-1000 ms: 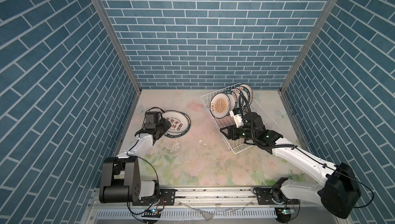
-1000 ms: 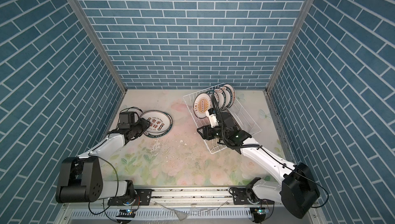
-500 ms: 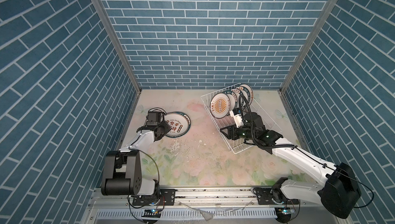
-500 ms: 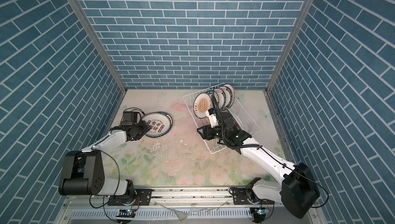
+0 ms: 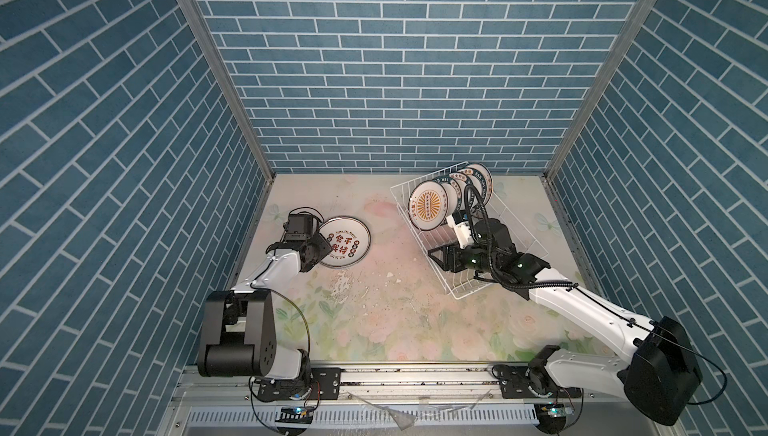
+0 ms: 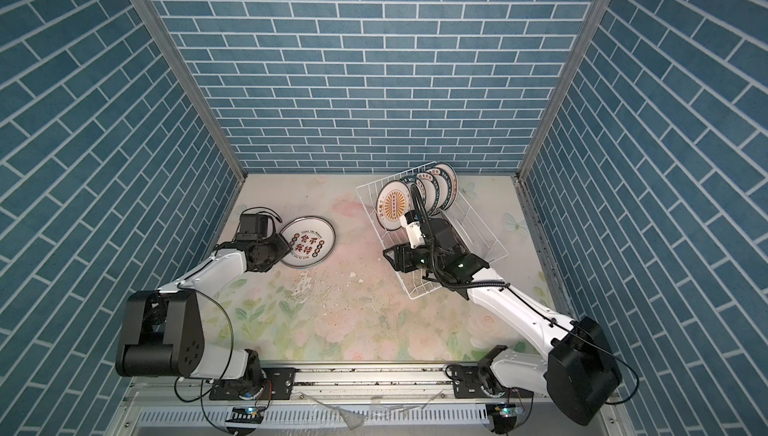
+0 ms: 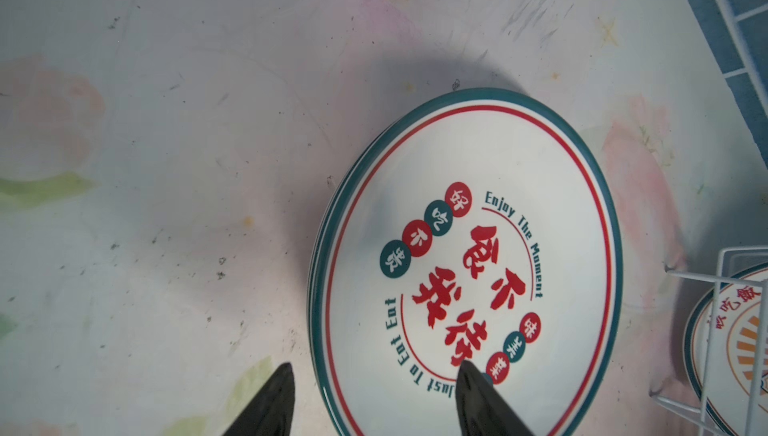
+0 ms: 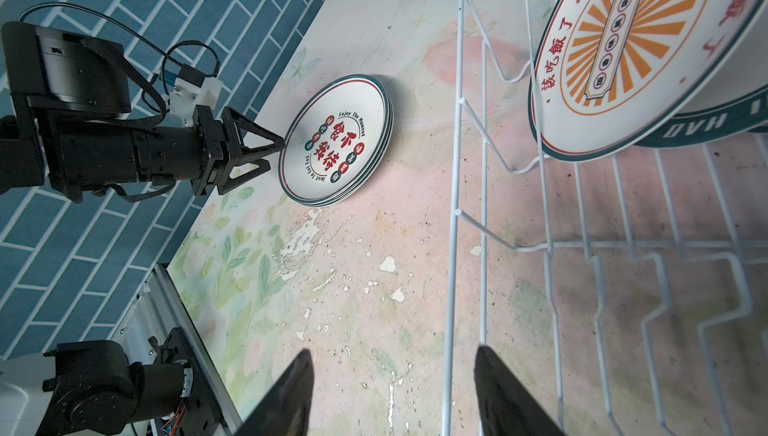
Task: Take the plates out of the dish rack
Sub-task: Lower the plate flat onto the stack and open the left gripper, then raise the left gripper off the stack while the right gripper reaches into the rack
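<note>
White rack (image 5: 509, 226) diagonal, plates (image 5: 430, 205) upright

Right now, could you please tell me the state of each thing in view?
dish rack: partly loaded, near end empty.
racked plates: upright at the far end.
plate stack: flat on the table, face up.
left gripper: open, at the plate stack's rim.
right gripper: open, empty, at the dish rack's side wall.

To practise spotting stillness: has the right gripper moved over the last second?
No. In a top view the right gripper stays at the same spot on the rack's left rim, open.
</note>
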{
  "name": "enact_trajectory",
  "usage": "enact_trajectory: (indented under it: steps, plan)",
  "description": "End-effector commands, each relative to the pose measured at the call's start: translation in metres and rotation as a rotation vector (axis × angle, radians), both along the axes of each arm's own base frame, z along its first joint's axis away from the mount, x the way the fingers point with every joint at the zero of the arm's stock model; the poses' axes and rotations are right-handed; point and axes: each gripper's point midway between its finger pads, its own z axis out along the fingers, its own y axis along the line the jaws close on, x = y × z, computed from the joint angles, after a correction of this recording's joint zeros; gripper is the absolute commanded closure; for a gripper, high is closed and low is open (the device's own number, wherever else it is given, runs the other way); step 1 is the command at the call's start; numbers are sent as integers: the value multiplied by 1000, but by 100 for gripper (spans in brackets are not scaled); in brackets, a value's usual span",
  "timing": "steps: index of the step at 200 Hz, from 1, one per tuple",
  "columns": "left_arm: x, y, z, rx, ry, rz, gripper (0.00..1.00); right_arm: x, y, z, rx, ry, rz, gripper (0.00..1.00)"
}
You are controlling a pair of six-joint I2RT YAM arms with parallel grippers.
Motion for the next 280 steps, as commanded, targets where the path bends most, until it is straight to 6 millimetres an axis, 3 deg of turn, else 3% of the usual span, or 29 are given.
enact_trajectory:
  steps: [1,26,52,59,79,88,136,149,158,168,218,254,280]
  plan:
    - [0,-1,-1,24,12,-20,35,3,3,23,7,-60,15,38]
    - [-1,-1,6,19,-19,-22,32,6,-2,25,-17,-78,-7,38]
    - [0,-6,25,12,-91,-51,27,9,-17,29,-77,-120,-59,37]
    - [-1,-8,29,11,-110,-56,12,11,-23,31,-93,-133,-76,37]
    - [-1,-11,41,6,-166,-65,9,10,-35,43,-118,-181,-110,36]
    - [-1,-13,45,2,-181,-69,1,11,-42,48,-133,-204,-133,36]
    - [2,-37,55,15,-197,-162,1,16,-90,67,-271,-294,-305,32]
    - [2,-47,60,61,-199,-199,1,16,-100,68,-315,-308,-334,17]
    - [2,-53,62,95,-197,-221,1,16,-106,69,-333,-317,-356,15]
    - [2,-62,63,111,-202,-252,1,16,-110,69,-347,-319,-364,1]
    - [-2,-89,68,153,-218,-351,1,20,-123,55,-457,-293,-401,1]
    - [-8,-131,85,192,-255,-500,1,25,-122,39,-529,-252,-390,1]
    - [-11,-145,88,257,-245,-551,1,29,-124,30,-581,-235,-392,2]
